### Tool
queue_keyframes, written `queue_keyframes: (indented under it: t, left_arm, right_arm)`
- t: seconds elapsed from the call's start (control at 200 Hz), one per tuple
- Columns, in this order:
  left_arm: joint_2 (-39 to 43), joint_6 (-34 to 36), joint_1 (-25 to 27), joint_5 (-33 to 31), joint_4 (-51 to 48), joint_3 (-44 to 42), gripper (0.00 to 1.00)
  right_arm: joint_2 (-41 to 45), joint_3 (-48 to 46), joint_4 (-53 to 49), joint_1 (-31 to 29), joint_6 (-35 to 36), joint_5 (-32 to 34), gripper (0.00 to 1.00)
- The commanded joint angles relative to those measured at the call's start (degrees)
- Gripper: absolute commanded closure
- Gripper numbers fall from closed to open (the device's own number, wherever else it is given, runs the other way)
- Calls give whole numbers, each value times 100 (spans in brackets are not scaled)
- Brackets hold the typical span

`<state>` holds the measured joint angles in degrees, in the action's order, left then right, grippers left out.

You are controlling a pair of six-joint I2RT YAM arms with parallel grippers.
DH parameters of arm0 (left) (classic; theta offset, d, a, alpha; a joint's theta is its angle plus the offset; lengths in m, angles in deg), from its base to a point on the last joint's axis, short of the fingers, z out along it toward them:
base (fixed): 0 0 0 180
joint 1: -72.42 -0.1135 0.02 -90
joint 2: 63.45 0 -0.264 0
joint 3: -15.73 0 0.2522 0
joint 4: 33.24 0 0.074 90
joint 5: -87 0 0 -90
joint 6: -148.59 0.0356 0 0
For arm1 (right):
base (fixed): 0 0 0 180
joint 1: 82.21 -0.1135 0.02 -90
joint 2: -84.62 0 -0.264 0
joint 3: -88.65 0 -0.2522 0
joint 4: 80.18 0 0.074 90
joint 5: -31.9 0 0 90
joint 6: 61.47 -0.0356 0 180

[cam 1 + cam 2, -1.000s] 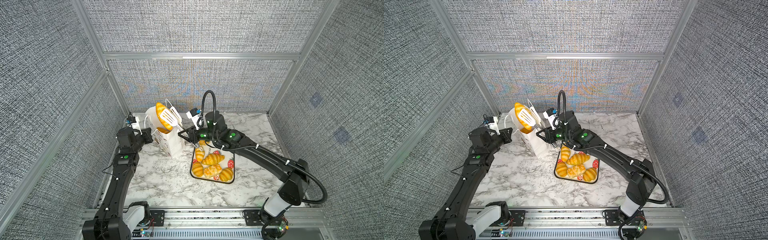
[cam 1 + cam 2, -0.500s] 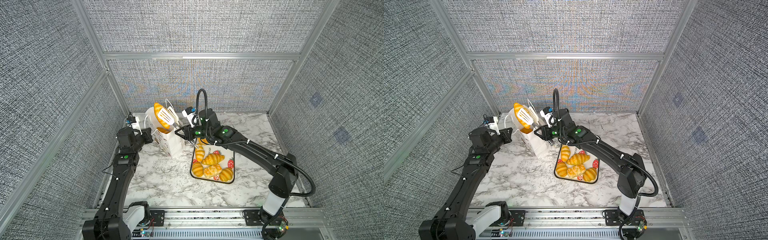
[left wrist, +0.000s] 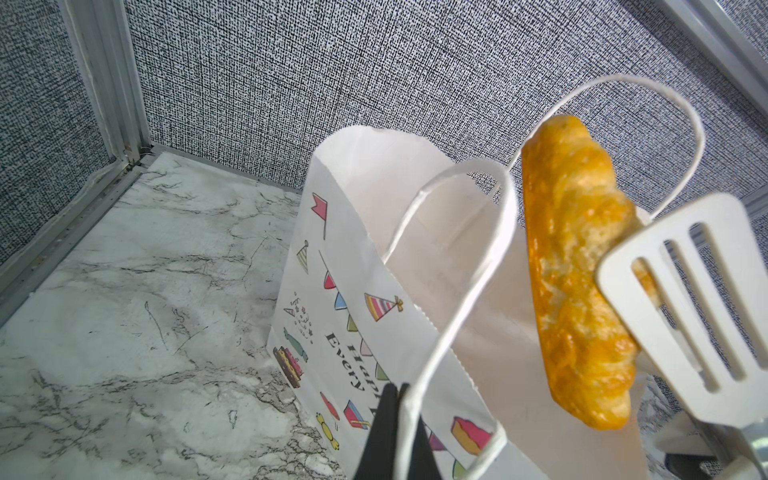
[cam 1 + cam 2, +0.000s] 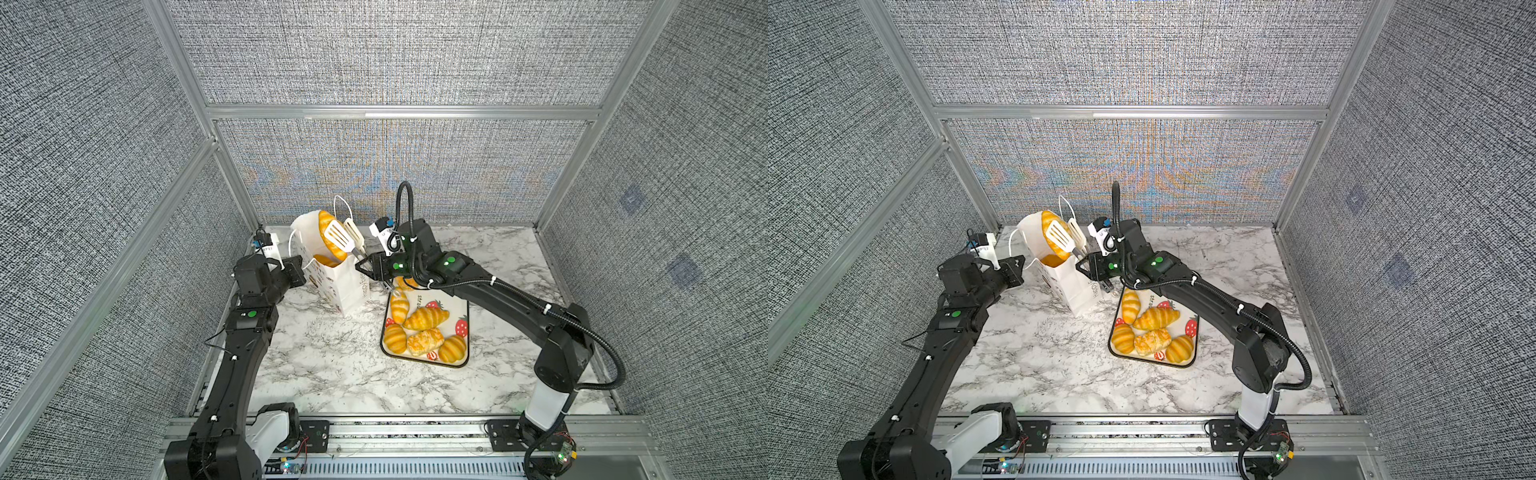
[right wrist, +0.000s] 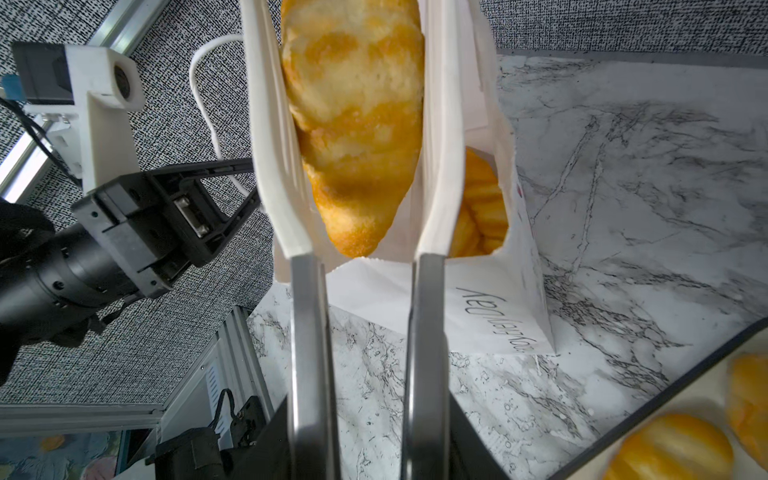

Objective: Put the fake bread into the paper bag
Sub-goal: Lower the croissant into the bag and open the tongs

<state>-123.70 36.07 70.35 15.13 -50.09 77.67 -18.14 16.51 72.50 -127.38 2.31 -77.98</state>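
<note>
Right hand (image 4: 365,267) is clamped on the tongs (image 4: 341,237), whose blades pinch the braided loaf (image 4: 328,232); left hand (image 4: 297,270) is pressed shut on the cord handle (image 3: 508,216) of the paper bag (image 4: 343,291). Loaf hangs near upright just beyond the tong-holding hand, long axis pointing down, lower tip over the bag mouth by the near rim, so prob. a straight drop. A roll already lies in the bag; rest of bread sits on the tray (image 4: 451,309).

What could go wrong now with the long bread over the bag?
1. The long loaf is pinched only between the flat tongs that the right gripper holds; it might slip and fall beside the paper bag.
2. The bag is steadied only by the left gripper on a thin cord handle; a push from the loaf might tip or crumple it.
3. A roll already lies inside, so the loaf may stay poking out.
</note>
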Motion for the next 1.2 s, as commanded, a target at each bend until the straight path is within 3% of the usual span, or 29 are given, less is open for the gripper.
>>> queue_keyframes:
  t: [0.0, 1.195]
  left_arm:
    - [22, 33, -6, 35, 32, 2, 100]
    - [33, 54, -4, -6, 15, 10, 100]
  right_arm:
    - [98, -39, 227, -10, -33, 10, 59]
    - [579, -793, 337, -10, -147, 230, 43]
